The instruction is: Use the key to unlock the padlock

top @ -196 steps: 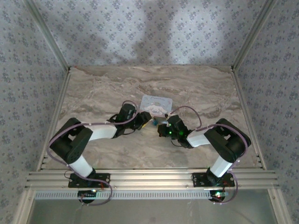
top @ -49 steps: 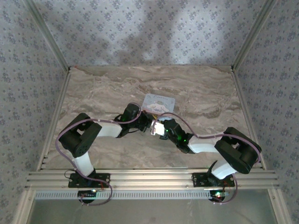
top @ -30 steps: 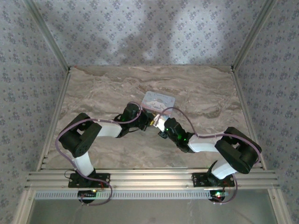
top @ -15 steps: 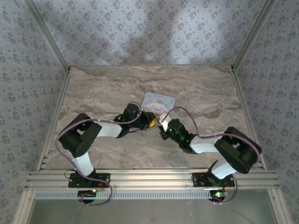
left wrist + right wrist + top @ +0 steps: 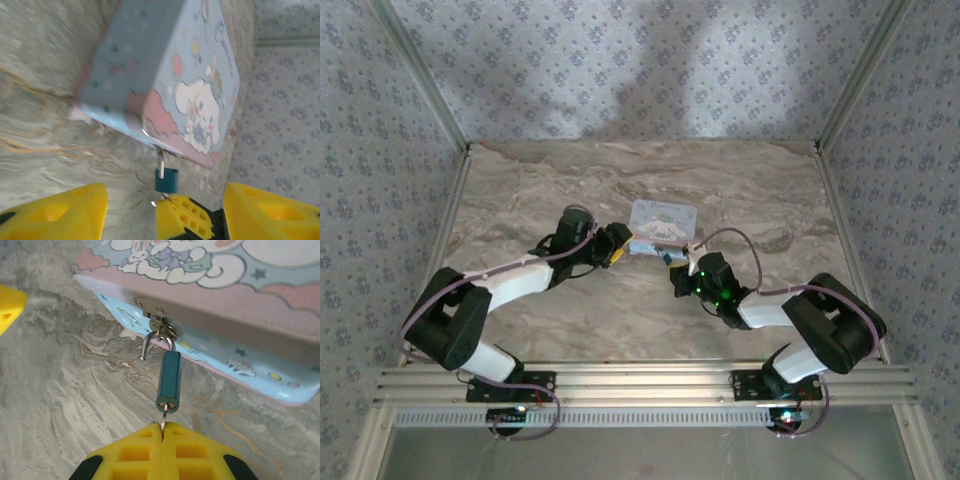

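The dark teal padlock [image 5: 169, 379] hangs by its thin shackle [image 5: 150, 340] from the hasp of the pale blue picture tin [image 5: 210, 300]. One shackle leg stands free of the body. The silvery key [image 5: 163, 424] sits in the keyhole, and my right gripper [image 5: 162, 437] is shut on it just below the lock. My left gripper [image 5: 164, 212] is open, its yellow fingers [image 5: 55, 215] spread wide on either side of the padlock [image 5: 166, 180] and well short of it. From above, the left gripper [image 5: 617, 243] is left of the tin [image 5: 662, 222] and the right gripper [image 5: 678, 265] at its near edge.
The tin lies on the marble table [image 5: 760, 200]. A patterned wall [image 5: 640, 70] and metal rails close in the sides. The right gripper's yellow finger [image 5: 182, 217] sits between my left fingers.
My left arm has pulled back to the left, away from the padlock, with its elbow swung outward. The right gripper has shifted slightly right, still at the lock. The tin has moved a little.
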Controlling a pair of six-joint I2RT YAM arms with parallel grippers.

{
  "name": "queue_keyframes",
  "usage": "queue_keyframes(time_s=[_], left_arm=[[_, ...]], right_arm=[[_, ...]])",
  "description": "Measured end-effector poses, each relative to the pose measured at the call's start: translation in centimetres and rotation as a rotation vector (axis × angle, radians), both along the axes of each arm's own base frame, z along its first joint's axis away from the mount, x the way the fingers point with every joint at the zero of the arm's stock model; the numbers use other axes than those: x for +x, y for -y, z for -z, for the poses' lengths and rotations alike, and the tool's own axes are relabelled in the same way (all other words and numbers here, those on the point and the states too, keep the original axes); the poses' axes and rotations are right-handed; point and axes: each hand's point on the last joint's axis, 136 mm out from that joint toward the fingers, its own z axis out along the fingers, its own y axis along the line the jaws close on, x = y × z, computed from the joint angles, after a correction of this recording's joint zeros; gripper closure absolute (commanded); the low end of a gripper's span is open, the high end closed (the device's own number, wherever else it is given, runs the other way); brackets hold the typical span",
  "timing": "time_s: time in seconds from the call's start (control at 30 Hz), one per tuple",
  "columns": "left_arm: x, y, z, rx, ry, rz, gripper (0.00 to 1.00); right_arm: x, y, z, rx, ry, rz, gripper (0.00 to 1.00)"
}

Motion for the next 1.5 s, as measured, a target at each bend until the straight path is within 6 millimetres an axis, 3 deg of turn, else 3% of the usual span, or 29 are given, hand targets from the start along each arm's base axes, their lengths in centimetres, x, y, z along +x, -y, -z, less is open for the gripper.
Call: queue_keyframes(time_s=[0.1,0.3,0.47,0.67,0.83,1.03,1.3,1.5], left_arm=[[1.1,-1.4,-0.3,0.064,0.023,-0.009,0.27],[3.3,-3.0,-1.5,0.136,0.078,-0.005,0.26],[5.5,-1.7,-2.0,0.166,0.107,0.063,0.25],[6.8,0.6,-1.5,0.202,0.122,0.164,0.24],[8.2,2.1,-0.4,0.227,0.115,0.224,0.24],[9.3,3.9,1.2,0.249,0.097,0.294,0.31],[8.1,4.7,3.6,0.272,0.049,0.348,0.39],[7.3,4.7,4.4,0.254,0.061,0.353,0.43]], right_arm=[[-0.2,0.4,0.3,0.067,-0.066,0.028,1.00],[-0.1,0.9,0.5,0.186,-0.184,0.082,1.00],[-0.2,1.0,1.7,0.238,-0.274,0.100,1.00],[-0.3,1.0,3.1,0.259,-0.353,0.108,0.97],[-0.1,1.2,3.1,0.262,-0.355,0.117,0.87],[0.1,2.2,2.6,0.256,-0.346,0.144,0.71],[0.4,4.1,0.1,0.227,-0.255,0.137,0.39],[1.1,4.2,-2.0,0.236,-0.184,0.074,0.30]])
